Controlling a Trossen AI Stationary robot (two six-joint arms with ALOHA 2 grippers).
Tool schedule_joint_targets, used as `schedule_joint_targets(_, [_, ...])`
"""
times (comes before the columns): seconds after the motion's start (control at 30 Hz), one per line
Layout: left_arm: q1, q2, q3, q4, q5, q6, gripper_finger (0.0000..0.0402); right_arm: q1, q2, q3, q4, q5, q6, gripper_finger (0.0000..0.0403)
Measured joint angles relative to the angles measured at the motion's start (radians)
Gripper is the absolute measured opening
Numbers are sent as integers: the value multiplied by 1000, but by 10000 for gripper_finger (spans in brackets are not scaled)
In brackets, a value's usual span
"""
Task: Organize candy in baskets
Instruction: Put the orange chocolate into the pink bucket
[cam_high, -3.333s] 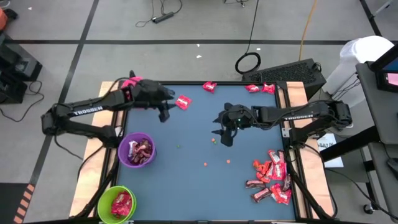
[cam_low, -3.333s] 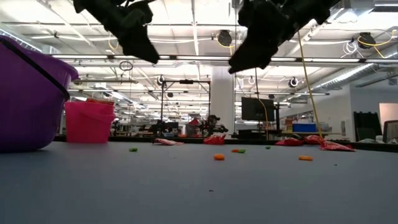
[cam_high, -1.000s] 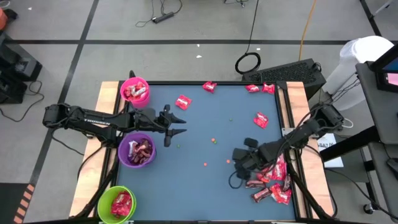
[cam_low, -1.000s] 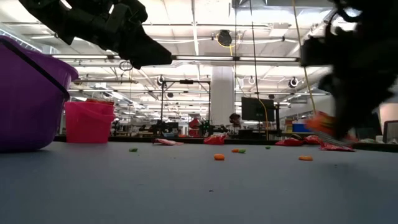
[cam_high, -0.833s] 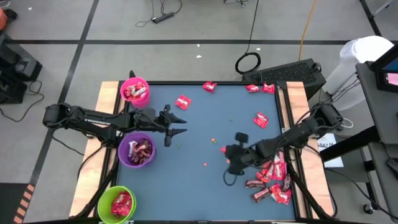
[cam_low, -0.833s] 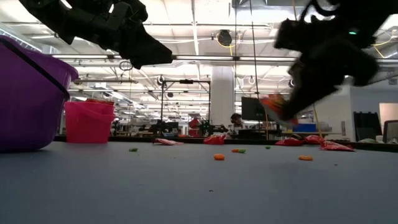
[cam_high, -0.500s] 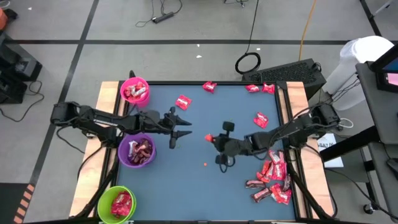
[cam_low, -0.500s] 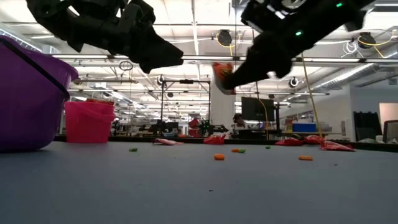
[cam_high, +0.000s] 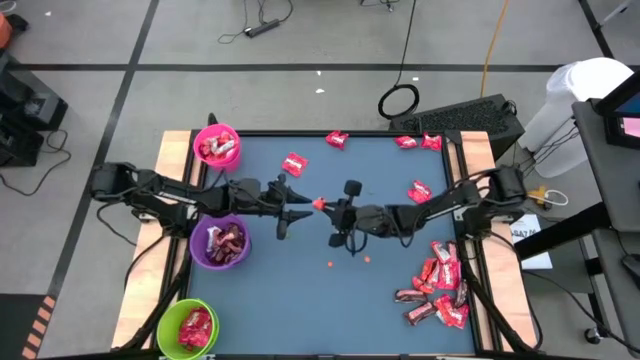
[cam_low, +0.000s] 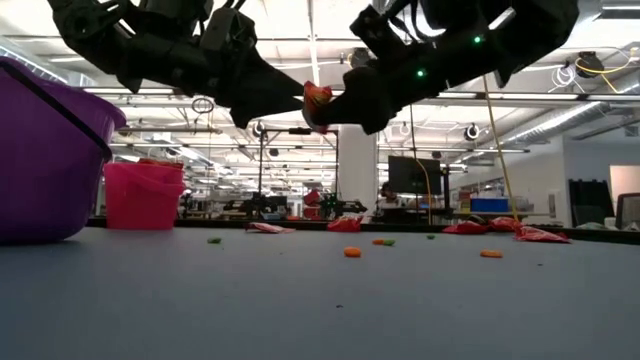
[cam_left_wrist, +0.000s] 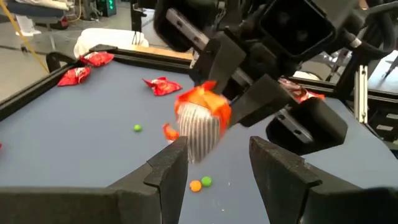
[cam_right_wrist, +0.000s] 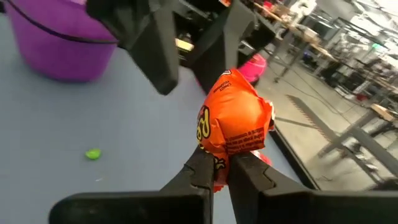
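candy (cam_right_wrist: 235, 122) sits pinched in our right claw (cam_high: 322, 205). we slide it between the part-open, empty left claw (cam_left_wrist: 214, 163) fingers, then swap grips slowly.

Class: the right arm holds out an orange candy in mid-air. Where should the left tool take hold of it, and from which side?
Grip the bulging free end of the orange candy, coming level from the left. The right tool pinches only its lower crimped edge, so the rest stands clear, pointing at the open left tool.
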Motion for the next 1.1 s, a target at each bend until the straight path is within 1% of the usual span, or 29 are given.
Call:
schedule_joint_targets(0.1, [0,0,0,25,0,0,177,-11,24,12,33,-62,-1,22])
schedule_joint_targets(0.2, [0,0,0,28,-1,1,177,-15,45,44,38,-72,-4,22])
schedule_joint_targets(0.33, [-2,-2,0,33,-12,2,177,-16,48,76,43,-134,-32,23])
schedule_joint_targets(0.4, [-1,-2,0,31,-8,2,174,-16,48,79,41,-134,-21,23])
schedule_joint_targets(0.5, [-1,-2,0,25,15,1,152,-19,49,80,32,-145,54,23])
schedule_joint_targets(0.6, [0,-2,0,20,15,1,117,-30,49,80,21,-194,92,31])
schedule_joint_targets(0.67, [0,-2,0,19,14,1,95,-30,49,80,20,-195,95,47])
schedule_joint_targets(0.73, [0,-2,0,20,14,2,82,-28,49,80,20,-193,95,71])
schedule_joint_targets(0.83, [0,-2,0,20,6,3,77,-24,42,80,7,-197,85,115])
schedule_joint_targets(0.9, [1,-6,0,17,2,3,79,-14,16,80,-40,-198,68,142])
schedule_joint_targets(1.0, [11,-40,10,-62,-5,15,81,4,-58,82,-169,-197,64,172])
schedule_joint_targets(1.1, [21,-106,46,-235,-80,40,82,20,-132,82,-324,-198,109,190])
